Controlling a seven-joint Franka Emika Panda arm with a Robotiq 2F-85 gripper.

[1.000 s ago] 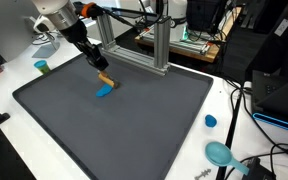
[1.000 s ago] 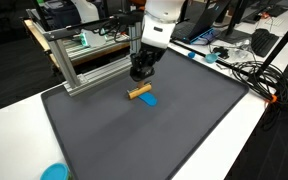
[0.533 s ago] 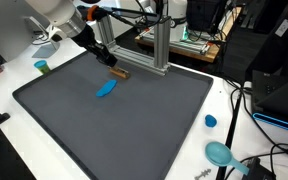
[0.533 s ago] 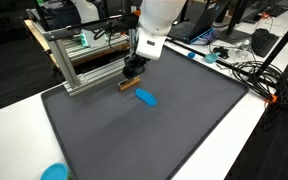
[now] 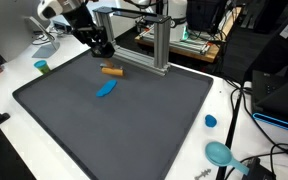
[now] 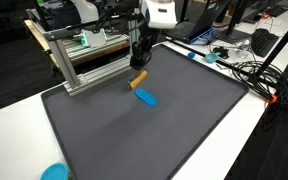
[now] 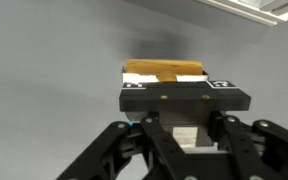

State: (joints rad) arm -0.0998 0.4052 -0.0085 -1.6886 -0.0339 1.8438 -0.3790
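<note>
My gripper hangs over the far part of the dark grey mat, shut on the handle of a small orange-brown roller. The roller hangs tilted well above the mat in an exterior view, below the gripper. In the wrist view the roller shows just beyond the black gripper body, and the fingertips are hidden. A small blue piece lies flat on the mat, a short way in front of the roller, and also shows in an exterior view.
An aluminium frame stands on the mat's far edge, close behind the gripper, seen also in an exterior view. A green cup, a blue cap and a teal bowl sit on the white table. Cables lie at one side.
The gripper has carried the orange roller away from the blue piece toward the frame and risen. The roller has turned and now hangs tilted. The blue piece has not moved.
</note>
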